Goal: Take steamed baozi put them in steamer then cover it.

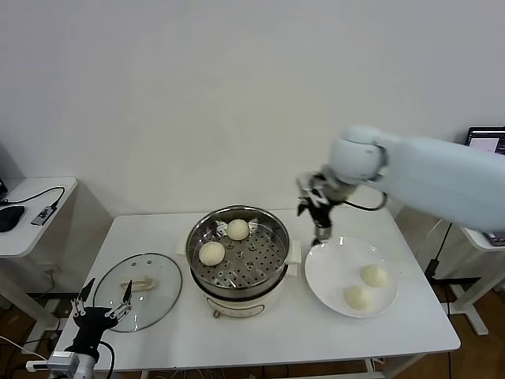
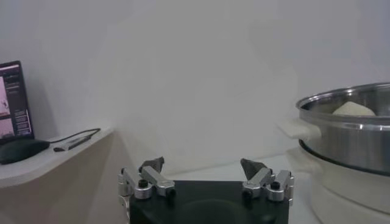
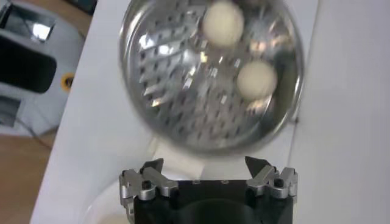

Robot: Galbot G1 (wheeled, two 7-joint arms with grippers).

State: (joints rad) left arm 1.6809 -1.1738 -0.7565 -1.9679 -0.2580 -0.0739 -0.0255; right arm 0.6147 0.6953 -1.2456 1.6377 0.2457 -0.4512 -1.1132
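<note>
Head view: the steamer (image 1: 237,257) stands mid-table with 2 baozi on its perforated tray, one (image 1: 238,229) toward the far rim and one (image 1: 211,253) toward the left. 2 more baozi, (image 1: 374,275) and (image 1: 359,297), lie on the white plate (image 1: 327,272) just right of the steamer. The cover (image 1: 138,279) lies flat on the table to the steamer's left, handle up. The right gripper (image 1: 316,207) hangs in the air above the gap between steamer and plate, jaws wide and holding nothing. The left gripper (image 1: 102,298) hangs in the air at the table's near-left edge, beside the cover, jaws wide and empty.

Left wrist view: the left gripper (image 2: 203,165) is spread wide, with the steamer (image 2: 350,131) off to one side and what looks like 1 baozi (image 2: 353,109) showing over its rim.

Right wrist view: the right gripper (image 3: 204,164) is spread wide above the steamer (image 3: 210,73), where 2 baozi, (image 3: 223,22) and (image 3: 256,79), lie on the tray.
</note>
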